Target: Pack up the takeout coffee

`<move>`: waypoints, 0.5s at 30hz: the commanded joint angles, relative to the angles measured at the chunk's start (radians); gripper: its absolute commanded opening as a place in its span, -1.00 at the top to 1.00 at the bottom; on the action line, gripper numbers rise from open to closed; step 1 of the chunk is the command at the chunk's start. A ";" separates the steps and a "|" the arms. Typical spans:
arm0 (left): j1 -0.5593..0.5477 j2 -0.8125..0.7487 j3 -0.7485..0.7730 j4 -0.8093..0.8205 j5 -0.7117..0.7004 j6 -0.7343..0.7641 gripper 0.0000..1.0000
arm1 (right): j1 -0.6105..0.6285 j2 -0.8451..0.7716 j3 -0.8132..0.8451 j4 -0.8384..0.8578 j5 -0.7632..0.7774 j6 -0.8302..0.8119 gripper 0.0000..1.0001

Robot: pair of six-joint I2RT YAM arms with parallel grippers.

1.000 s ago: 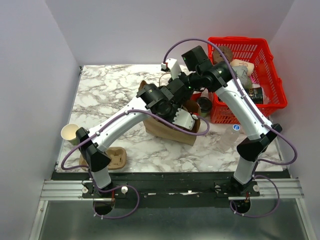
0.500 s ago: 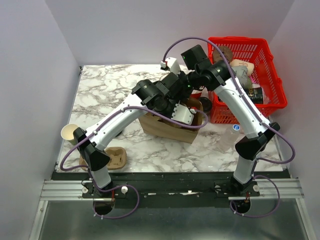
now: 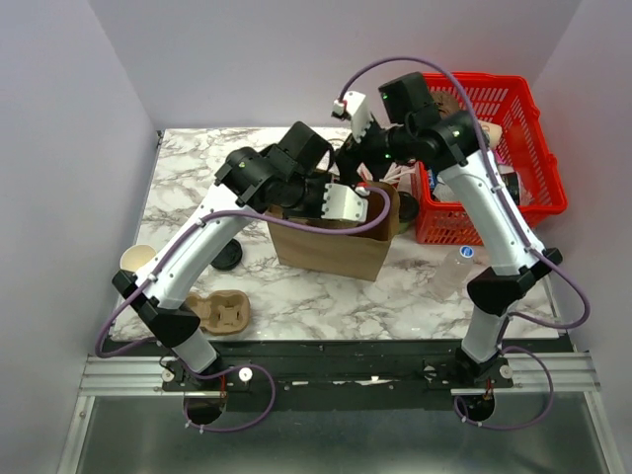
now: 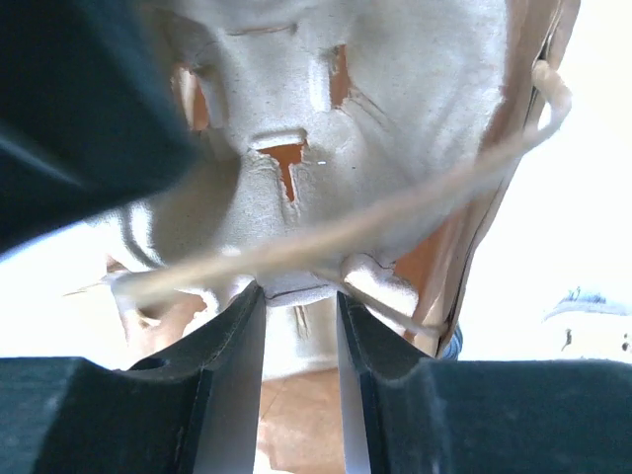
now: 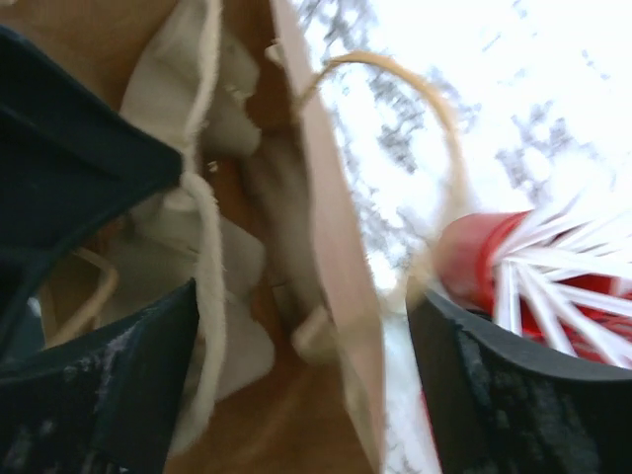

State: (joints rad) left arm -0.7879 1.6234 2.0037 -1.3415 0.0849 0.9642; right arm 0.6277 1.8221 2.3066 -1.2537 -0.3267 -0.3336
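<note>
**Bag tip and handle snag risk**

Paper bag (image 3: 331, 247) isn't held by either gripper, so it could fold or tip. Red cup of sticks (image 5: 474, 257) sits just beside it and could get knocked. Twine handle (image 5: 434, 109) could snag a finger.

Both arms reach over the bag. Left gripper (image 4: 299, 296) apparently pinches the grey pulp cup carrier in the bag. Right gripper (image 5: 301, 296) has its jaws spread wide astride the bag wall. Takeout coffee is apparently the paper cup at the table's left edge.

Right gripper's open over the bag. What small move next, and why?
Probably lift the right gripper straight up. Its open jaws straddle a wall of the paper bag, with its handle and the red cup of sticks close by; a sideways move could snag them.
</note>
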 commanded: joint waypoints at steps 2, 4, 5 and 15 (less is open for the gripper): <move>0.061 -0.042 0.061 -0.174 0.139 -0.082 1.00 | -0.077 -0.075 0.123 0.113 0.025 0.039 -0.97; 0.084 -0.040 0.063 -0.174 0.162 -0.116 1.00 | -0.088 -0.141 0.021 0.178 0.020 0.053 -0.98; 0.090 -0.039 0.066 -0.173 0.173 -0.125 1.00 | -0.088 -0.176 -0.025 0.254 0.020 0.067 -0.99; 0.159 -0.007 0.089 -0.173 0.243 -0.186 1.00 | -0.085 -0.428 -0.361 0.341 -0.342 0.033 -0.51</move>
State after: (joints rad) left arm -0.6514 1.6066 2.0583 -1.3338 0.2592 0.8238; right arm 0.5358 1.3926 2.0174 -0.9237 -0.4278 -0.2722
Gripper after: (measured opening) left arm 0.381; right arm 0.812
